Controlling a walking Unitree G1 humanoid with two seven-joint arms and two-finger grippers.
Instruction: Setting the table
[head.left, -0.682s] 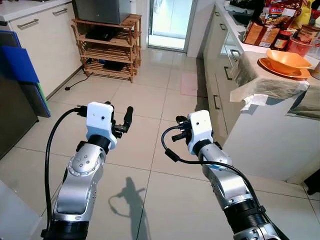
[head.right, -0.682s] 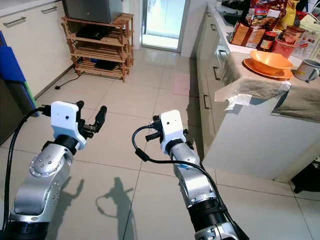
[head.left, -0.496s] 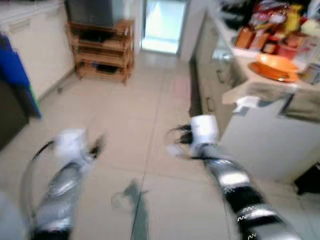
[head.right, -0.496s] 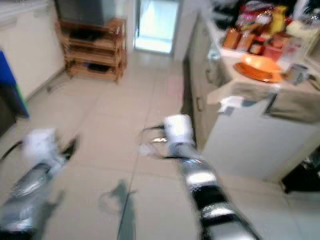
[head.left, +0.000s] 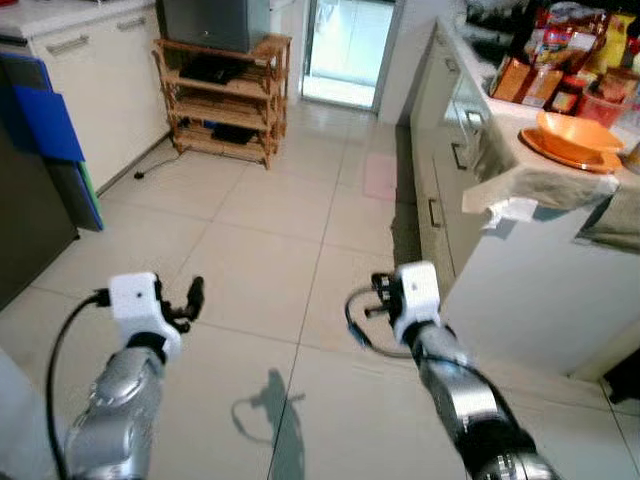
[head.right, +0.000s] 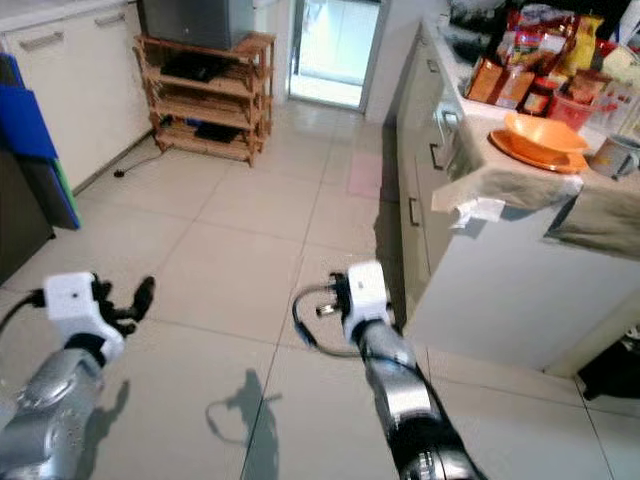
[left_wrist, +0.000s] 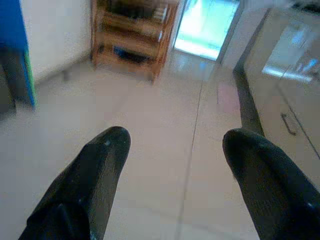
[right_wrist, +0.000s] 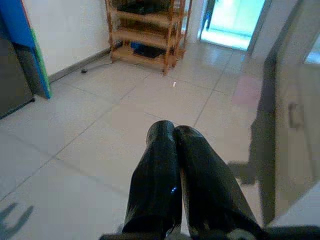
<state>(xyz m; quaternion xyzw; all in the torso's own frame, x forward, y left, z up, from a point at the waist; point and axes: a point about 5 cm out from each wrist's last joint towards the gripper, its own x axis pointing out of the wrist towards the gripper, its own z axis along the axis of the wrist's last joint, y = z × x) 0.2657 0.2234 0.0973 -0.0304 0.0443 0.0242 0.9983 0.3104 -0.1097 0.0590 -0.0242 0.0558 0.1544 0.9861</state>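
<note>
An orange bowl (head.left: 578, 133) sits on the counter (head.left: 545, 180). Nearer the robot, off the counter's corner, the left gripper (left_wrist: 172, 165) is spread and the right gripper (right_wrist: 175, 150) pressed together. Reaching could snag the overhanging cloth (head.left: 530, 183), dragging dishes off.

I see white counter (head.left: 540, 250) right of tiled floor (head.left: 270, 220); grey cloth (head.left: 545, 185) draped on counter, orange bowl (head.left: 578, 133) on orange plate (head.left: 560, 152), packets (head.left: 545, 60) behind bowl.

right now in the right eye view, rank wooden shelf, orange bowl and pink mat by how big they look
1. wooden shelf
2. orange bowl
3. pink mat

Bowl and mat look close in size, and the bowl sits nearer the camera, so that pair is unsure.
</note>
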